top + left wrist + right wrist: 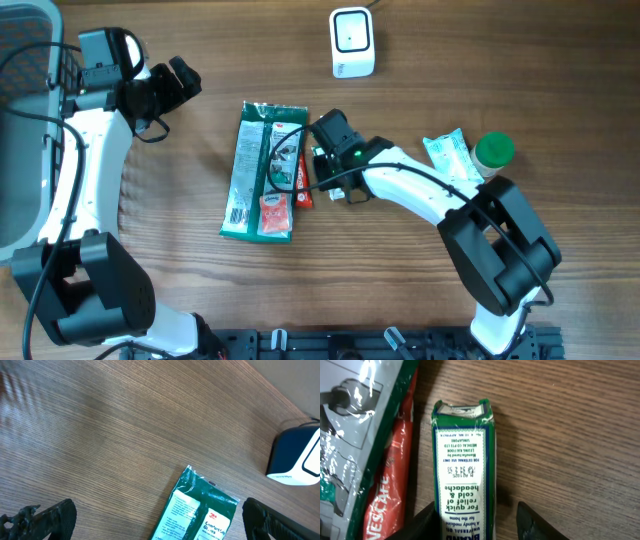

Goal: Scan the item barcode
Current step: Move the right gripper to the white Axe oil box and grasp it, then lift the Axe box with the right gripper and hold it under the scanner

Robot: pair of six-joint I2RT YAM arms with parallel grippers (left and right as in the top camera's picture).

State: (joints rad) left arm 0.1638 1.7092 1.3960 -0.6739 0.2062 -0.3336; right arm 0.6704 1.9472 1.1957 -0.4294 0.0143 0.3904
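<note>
A small green-and-white medicine oil box (462,470) lies on the wooden table with its printed text facing up. It sits between the fingers of my right gripper (477,527). The left finger (426,521) touches the box's side, while the right finger (536,522) stands apart from it with a gap, so the gripper is open. From overhead the right gripper (330,150) covers the box. The white scanner (352,42) stands at the back of the table and shows as scanner (297,457) in the left wrist view. My left gripper (180,80) hangs wide open and empty at the back left.
A green glove packet (262,170) lies left of the box, with a red Nescafe sachet (301,186) and an orange sachet (272,213) against it. A white packet (450,155) and a green-capped bottle (493,152) sit on the right. A grey bin (20,120) stands at the left edge.
</note>
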